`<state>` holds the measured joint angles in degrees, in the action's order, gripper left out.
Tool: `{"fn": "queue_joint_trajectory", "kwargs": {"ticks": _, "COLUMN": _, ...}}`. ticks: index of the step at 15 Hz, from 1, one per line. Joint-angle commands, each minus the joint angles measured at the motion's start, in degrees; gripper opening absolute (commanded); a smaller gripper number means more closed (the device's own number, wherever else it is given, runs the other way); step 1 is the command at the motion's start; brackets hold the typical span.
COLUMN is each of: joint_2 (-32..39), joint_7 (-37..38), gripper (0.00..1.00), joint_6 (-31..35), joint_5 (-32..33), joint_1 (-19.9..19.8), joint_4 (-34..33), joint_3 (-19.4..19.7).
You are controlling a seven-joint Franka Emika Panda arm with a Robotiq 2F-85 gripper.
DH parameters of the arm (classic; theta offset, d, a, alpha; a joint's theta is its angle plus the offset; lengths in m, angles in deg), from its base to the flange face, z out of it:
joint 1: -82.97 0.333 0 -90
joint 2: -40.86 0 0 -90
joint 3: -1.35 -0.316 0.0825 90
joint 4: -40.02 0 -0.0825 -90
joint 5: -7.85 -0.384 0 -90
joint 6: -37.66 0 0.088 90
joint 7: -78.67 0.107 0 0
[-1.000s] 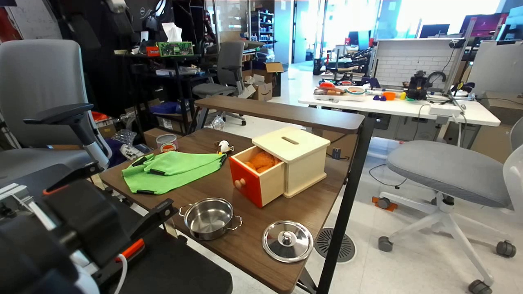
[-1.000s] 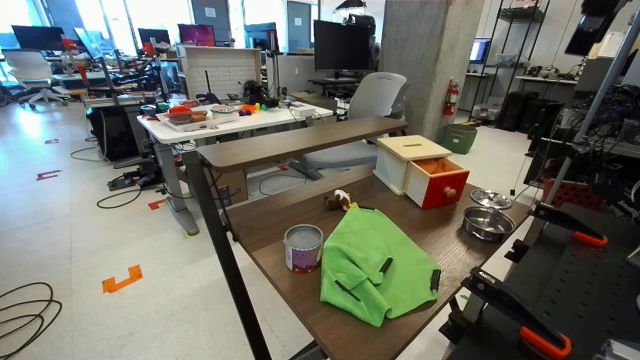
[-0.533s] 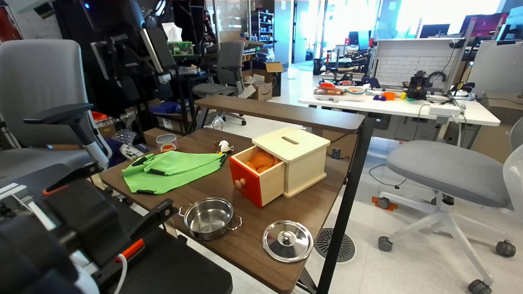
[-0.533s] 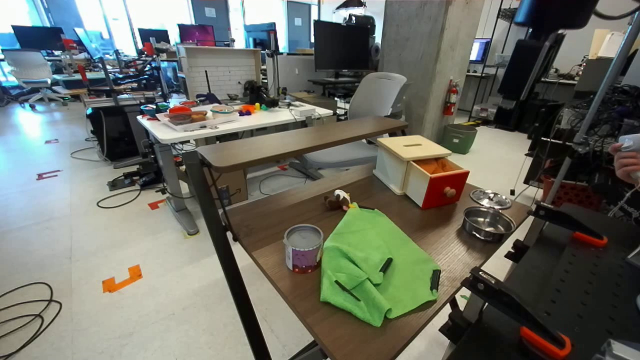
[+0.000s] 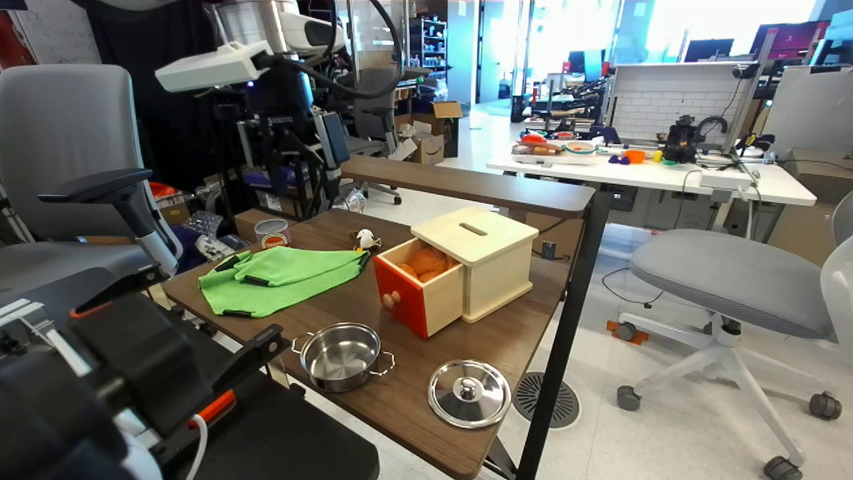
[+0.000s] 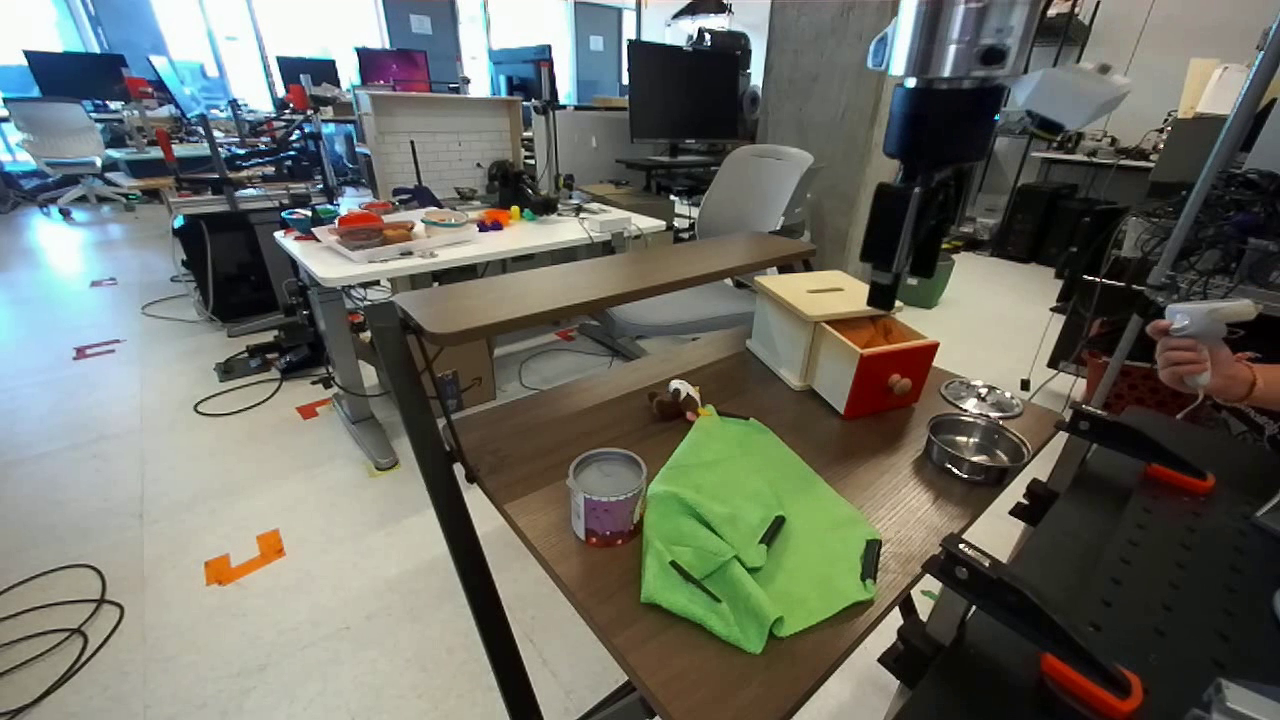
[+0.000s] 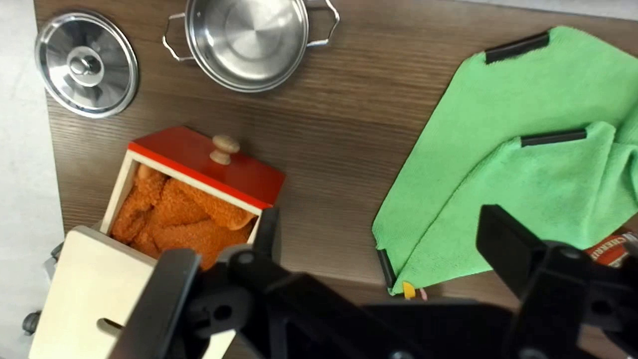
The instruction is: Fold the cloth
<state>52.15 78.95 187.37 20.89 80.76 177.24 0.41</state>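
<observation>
We see the cloth (image 6: 745,490) on the table (image 6: 862,462), partly doubled over itself, with black strips (image 7: 553,137) along its edges. A tin (image 6: 607,512) and a toy (image 6: 675,402) sit just beside it. Apart from it stands the box (image 5: 493,287), its drawer (image 5: 406,303) part-way out and holding orange fabric (image 7: 184,217); nearby we find a pot (image 5: 341,360) and a lid (image 5: 469,395). The gripper (image 7: 383,224) hangs above the table, jaws spread wide. In an exterior view, a hand (image 6: 1183,358) holds a white device (image 6: 1212,316).
</observation>
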Motion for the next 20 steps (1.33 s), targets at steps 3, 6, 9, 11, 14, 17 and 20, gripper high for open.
{"fn": "queue_joint_trajectory", "kwargs": {"ticks": 3, "joint_2": 12.24, "joint_7": 1.9, "gripper": 1.0, "joint_6": 0.65, "joint_5": 3.48, "joint_1": 4.19, "joint_4": -11.62, "joint_3": 2.72}}
{"fn": "queue_joint_trajectory", "kwargs": {"ticks": 6, "joint_2": 17.03, "joint_7": 3.15, "gripper": 1.0, "joint_6": 1.21, "joint_5": 4.76, "joint_1": 6.73, "joint_4": -15.12, "joint_3": 3.98}}
{"fn": "queue_joint_trajectory", "kwargs": {"ticks": 9, "joint_2": 21.82, "joint_7": 4.28, "gripper": 1.0, "joint_6": 1.21, "joint_5": 4.76, "joint_1": 8.64, "joint_4": -18.72, "joint_3": 4.77}}
{"fn": "queue_joint_trajectory", "kwargs": {"ticks": 11, "joint_2": 24.54, "joint_7": 4.79, "gripper": 1.0, "joint_6": 1.31, "joint_5": 5.04, "joint_1": 9.89, "joint_4": -20.86, "joint_3": 5.6}}
{"fn": "queue_joint_trajectory", "kwargs": {"ticks": 14, "joint_2": 28.27, "joint_7": 5.4, "gripper": 1.0, "joint_6": 0.81, "joint_5": 4.9, "joint_1": 11.28, "joint_4": -24.14, "joint_3": 6.61}}
{"fn": "queue_joint_trajectory", "kwargs": {"ticks": 17, "joint_2": 31.97, "joint_7": 6.12, "gripper": 1.0, "joint_6": 0.6, "joint_5": 4.92, "joint_1": 12.57, "joint_4": -27.7, "joint_3": 7.7}}
{"fn": "queue_joint_trajectory", "kwargs": {"ticks": 20, "joint_2": 34.99, "joint_7": 5.67, "gripper": 1.0, "joint_6": -0.59, "joint_5": 3.85, "joint_1": 12.75, "joint_4": -31.3, "joint_3": 7.49}}
